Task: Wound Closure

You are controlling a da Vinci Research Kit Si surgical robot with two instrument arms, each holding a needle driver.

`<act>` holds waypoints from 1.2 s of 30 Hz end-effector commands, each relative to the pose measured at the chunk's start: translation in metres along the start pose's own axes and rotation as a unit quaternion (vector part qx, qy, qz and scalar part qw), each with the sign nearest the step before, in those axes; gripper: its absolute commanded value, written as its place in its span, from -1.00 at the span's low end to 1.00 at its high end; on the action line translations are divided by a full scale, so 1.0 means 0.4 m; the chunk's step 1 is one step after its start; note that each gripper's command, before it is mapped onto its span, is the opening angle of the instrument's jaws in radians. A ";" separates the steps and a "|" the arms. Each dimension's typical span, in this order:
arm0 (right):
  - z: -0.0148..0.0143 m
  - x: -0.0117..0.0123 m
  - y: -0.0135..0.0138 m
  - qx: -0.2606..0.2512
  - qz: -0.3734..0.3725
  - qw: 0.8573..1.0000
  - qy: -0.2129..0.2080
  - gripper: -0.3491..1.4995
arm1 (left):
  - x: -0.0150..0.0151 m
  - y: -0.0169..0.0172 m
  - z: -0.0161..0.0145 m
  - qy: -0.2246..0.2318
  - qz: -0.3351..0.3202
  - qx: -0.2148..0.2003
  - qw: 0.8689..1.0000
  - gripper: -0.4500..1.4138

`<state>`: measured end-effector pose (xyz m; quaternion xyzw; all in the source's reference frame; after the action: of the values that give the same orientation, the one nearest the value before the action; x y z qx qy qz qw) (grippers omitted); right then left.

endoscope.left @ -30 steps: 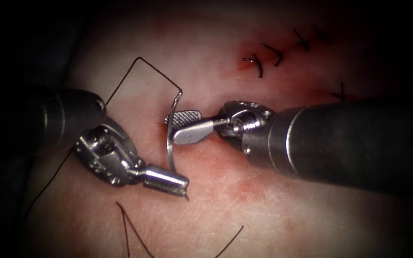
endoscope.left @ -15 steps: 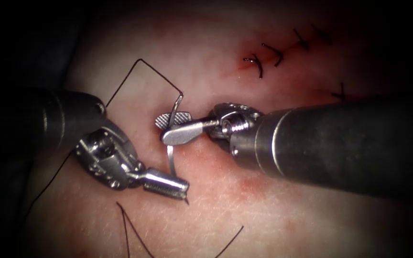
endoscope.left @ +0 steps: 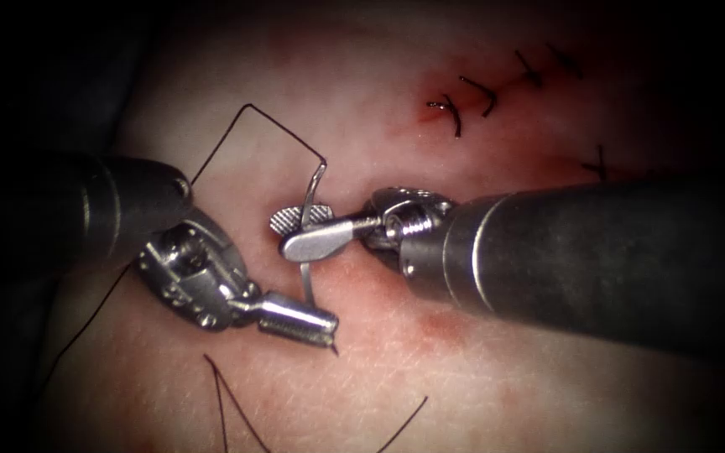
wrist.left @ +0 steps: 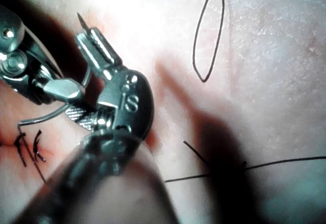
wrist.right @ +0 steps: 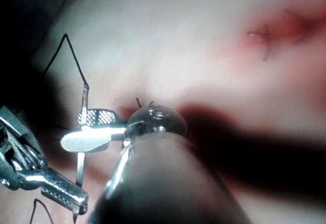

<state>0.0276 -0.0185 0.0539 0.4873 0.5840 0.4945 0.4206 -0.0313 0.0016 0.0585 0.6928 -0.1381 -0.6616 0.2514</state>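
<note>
Pale tissue [endoscope.left: 480,369] lies beneath both tools. Left tool [endoscope.left: 308,321] fingers grip the needle [endoscope.left: 306,281] near its point; right tool [endoscope.left: 302,231] fingers are open around its middle, clear of tissue, thread [endoscope.left: 283,126] trailing from its upper end.

Tissue [endoscope.left: 497,369] pale, pink-red patches mid-surface. Red fluid [endoscope.left: 424,117] w/ dark stitches [endoscope.left: 467,96] twd far right corner. Loose thread [endoscope.left: 228,403] lies on surface at near edge; more cut ends of thread [wrist.left: 244,168] alongside.
</note>
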 end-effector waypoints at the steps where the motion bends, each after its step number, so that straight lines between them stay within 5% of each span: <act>1: 0.0015 -0.0008 0.0019 0.001 0.003 1.000 -0.001 0.53 | -0.0015 0.0008 0.0013 0.001 0.000 0.000 1.000 -1.00; 6: 0.0017 -0.0007 0.0020 0.001 0.003 1.000 0.000 0.27 | -0.0016 0.0008 0.0018 0.000 -0.003 0.001 1.000 -1.00; 9: 0.0018 -0.0005 0.0021 0.001 0.003 1.000 0.000 -0.07 | -0.0017 0.0007 0.0022 0.000 -0.003 0.001 1.000 -1.00; 13: 0.0018 -0.0001 0.0022 0.000 0.004 1.000 0.006 -0.96 | -0.0017 0.0007 0.0023 0.001 -0.005 0.001 1.000 -1.00; 22: 0.0021 0.0013 0.0020 -0.001 0.007 1.000 0.014 -1.00 | -0.0014 0.0013 0.0025 0.002 -0.007 0.000 1.000 -1.00; 23: 0.0021 0.0014 0.0020 -0.001 0.007 1.000 0.015 -0.98 | -0.0014 0.0014 0.0026 0.002 -0.010 0.000 1.000 -1.00; 25: 0.0021 0.0014 0.0020 -0.001 0.007 1.000 0.017 -0.09 | -0.0013 0.0015 0.0027 0.003 -0.009 -0.002 1.000 -1.00; 28: 0.0026 0.0014 0.0020 -0.003 0.008 1.000 0.029 0.62 | -0.0013 0.0015 0.0027 0.004 -0.009 -0.002 1.000 -1.00; 36: 0.0032 0.0011 0.0013 -0.003 0.005 0.999 0.035 0.69 | -0.0012 0.0015 0.0028 0.005 -0.009 -0.002 1.000 -1.00</act>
<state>0.0280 -0.0176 0.0536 0.4703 0.5942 0.5165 0.3987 -0.0318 0.0012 0.0586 0.6963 -0.1294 -0.6612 0.2474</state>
